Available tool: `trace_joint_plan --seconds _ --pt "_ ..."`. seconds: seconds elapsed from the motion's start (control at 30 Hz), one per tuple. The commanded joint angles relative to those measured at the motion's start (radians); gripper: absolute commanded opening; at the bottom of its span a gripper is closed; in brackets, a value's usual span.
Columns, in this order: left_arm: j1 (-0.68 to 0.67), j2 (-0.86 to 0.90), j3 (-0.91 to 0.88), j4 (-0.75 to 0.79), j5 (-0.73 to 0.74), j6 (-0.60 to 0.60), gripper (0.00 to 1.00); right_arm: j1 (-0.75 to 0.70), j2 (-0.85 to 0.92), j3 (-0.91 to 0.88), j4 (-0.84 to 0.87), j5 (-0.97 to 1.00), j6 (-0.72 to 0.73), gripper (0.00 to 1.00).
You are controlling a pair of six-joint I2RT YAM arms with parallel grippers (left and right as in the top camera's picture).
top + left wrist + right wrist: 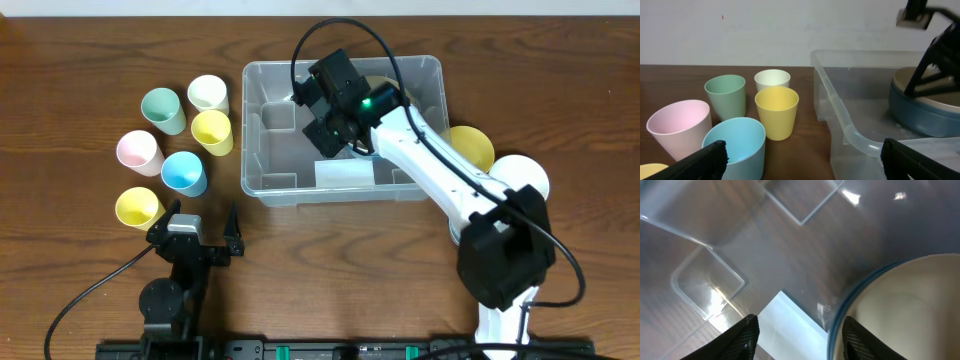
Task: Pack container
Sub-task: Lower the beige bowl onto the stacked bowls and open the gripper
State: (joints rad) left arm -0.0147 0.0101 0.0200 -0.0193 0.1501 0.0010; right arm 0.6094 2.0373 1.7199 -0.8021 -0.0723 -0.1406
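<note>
The right gripper (pixel 800 335) reaches down inside the container (pixel 249 130). Its jaws stand apart with nothing clamped between them, and the blue rim of a bowl (pixel 905 310) passes just beside one finger. From overhead, the gripper and arm hide most of this bowl. The left wrist view shows its blue outside wall and pale top, cut off at the frame's right edge.

Between the fingers lies a white label (pixel 790 315) on the container. No writing can be made out on it.

The container is clear plastic and sits mid-table toward the far side, just right of the cups.

The left gripper (pixel 203 215) hangs near the front edge with its jaws spread wide and holding nothing.

There are six cups (pixel 184 172) grouped left of the container: two yellow and one each of green, white, pink and blue. The nearest yellow one is clipped at the left wrist view's corner.

Right of the container, a yellow round piece (pixel 472 145) and a white round piece (pixel 522 173) are partly covered by the right arm. It is unclear whether they are bowls or plates.
</note>
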Motion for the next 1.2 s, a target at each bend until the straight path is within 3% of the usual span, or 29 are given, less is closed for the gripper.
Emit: trace_joint_plan --seconds 0.0,1.17 --pt "0.003 -0.006 -0.016 -0.033 0.011 0.01 0.98 0.0 0.038 -0.002 0.001 -0.016 -0.014 0.54" --pt "0.003 -0.006 -0.016 -0.034 0.011 0.01 0.98 -0.039 0.063 0.003 0.013 -0.007 -0.01 0.48"
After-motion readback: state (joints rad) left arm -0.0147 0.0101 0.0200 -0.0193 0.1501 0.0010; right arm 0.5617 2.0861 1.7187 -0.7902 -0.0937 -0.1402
